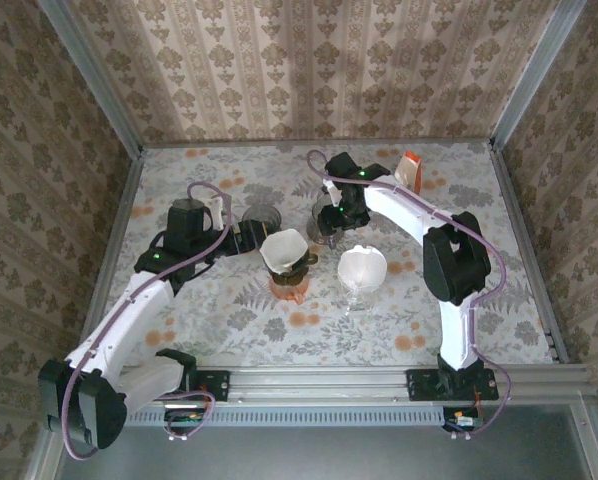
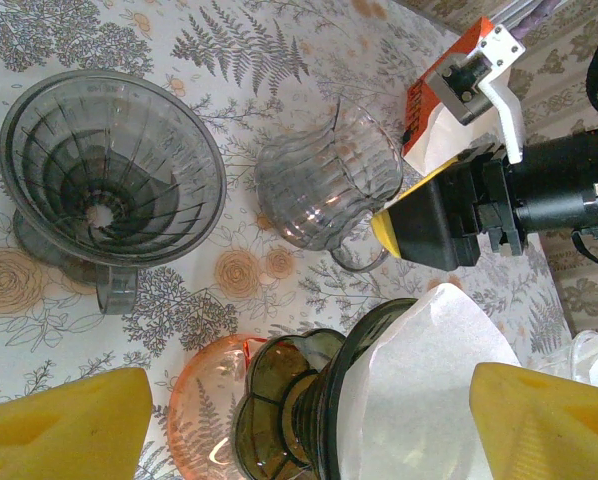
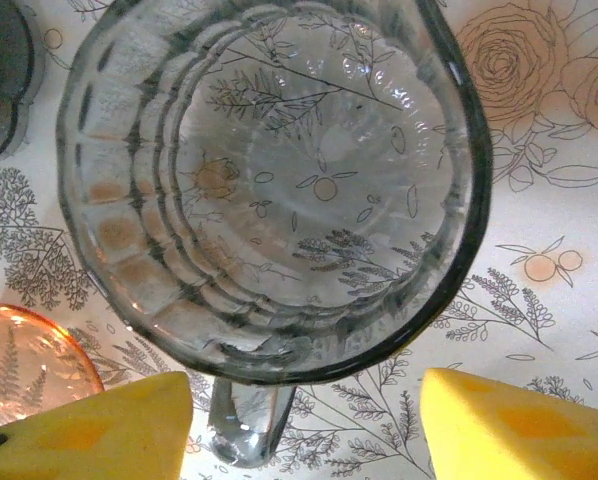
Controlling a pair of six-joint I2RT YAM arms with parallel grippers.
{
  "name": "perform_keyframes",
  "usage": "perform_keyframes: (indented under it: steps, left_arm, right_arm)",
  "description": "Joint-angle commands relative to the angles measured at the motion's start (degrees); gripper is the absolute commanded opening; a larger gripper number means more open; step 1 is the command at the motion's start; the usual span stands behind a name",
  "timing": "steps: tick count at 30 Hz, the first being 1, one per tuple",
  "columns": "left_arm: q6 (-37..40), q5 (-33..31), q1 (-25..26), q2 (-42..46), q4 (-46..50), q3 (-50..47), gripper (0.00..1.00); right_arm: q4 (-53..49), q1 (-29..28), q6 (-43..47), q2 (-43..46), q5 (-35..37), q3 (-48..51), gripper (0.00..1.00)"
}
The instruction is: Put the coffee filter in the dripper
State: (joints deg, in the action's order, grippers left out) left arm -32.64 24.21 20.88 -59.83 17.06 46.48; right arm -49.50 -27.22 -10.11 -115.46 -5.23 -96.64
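Left gripper jaws stand wide apart short of the paper filter in the dark dripper, probably to seat it. Right gripper jaws are apart by the clear glass cup handle.

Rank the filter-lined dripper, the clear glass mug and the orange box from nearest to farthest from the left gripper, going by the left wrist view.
From the left gripper:
1. Filter-lined dripper: beyond its fingers, bottom centre.
2. Clear glass mug: beyond the dripper, mid-frame.
3. Orange box: farthest, top right, behind the mug.
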Motion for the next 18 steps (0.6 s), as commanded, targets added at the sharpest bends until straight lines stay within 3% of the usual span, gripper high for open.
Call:
perform_keyframes:
  steps: [1,5,12,18]
  left_arm:
    - [-0.49,0.81,-0.49,0.27,-1.00,-0.69,0.84]
    - [-0.49,0.76,-0.50,0.24,-1.04,-0.73,0.84]
    - [-0.49,0.90,-0.50,0.02,-1.03,-0.55,0.84]
    - [-0.57,1.19,-0.49,-0.28,-1.40,-0.42,0.84]
  right_arm:
    - [-0.81,0.06,0.54,-0.77,2.13,-0.92,0.55]
    - [0.23,0.16,0.70,-0.91,2.43,-0.52,0.48]
    - [2.74,-0.79,1.47,0.21,-0.74,0.71,0.59]
    - [0.68,-0.90,1.24,-1.89,0.45,-0.18,0.55]
